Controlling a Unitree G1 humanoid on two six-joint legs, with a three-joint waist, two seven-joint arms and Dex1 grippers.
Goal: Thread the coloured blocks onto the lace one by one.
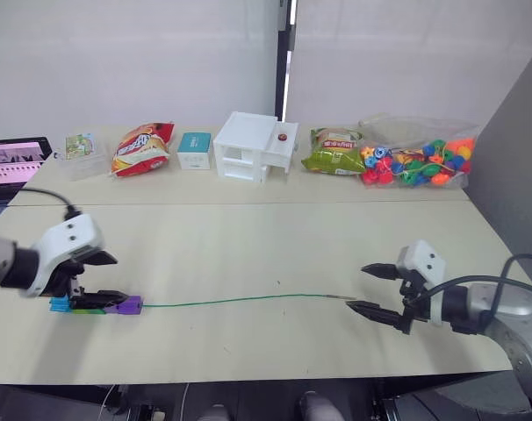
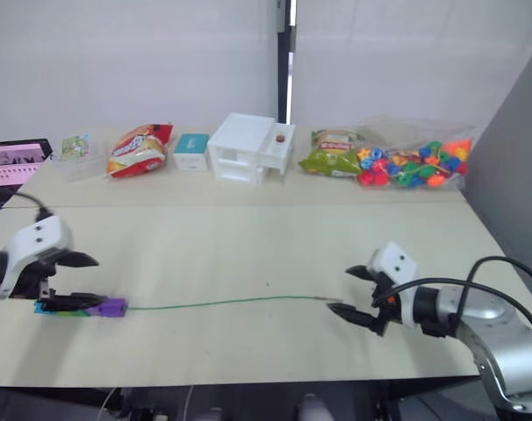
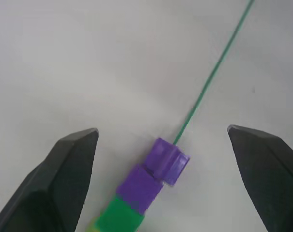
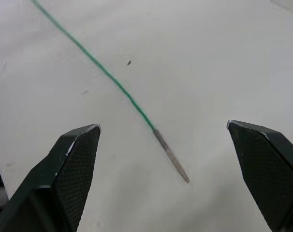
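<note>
The coloured blocks [image 1: 97, 305] already sit in a tight row at the far left end of the lace [image 1: 240, 301], at about nine o'clock on the table [image 1: 248, 237], so the threading looks all but finished; I would judge the job now is checking or letting go rather than adding another cube. The left gripper [image 1: 97, 277] hangs right over that row with its fingers spread and nothing between them, and in its wrist view two purple cubes and a green one lie between the tips, untouched. Over at three o'clock the right gripper [image 1: 377, 288] is also released, its fingers straddling the lace's stiff pale tip [image 4: 171, 156], which lies flat on the table. If another block were to go on, that tip would need pinching and lifting first. The blue end of the row is partly tucked under the left fingers, so I cannot count all five cubes, and the knot is hidden.
</note>
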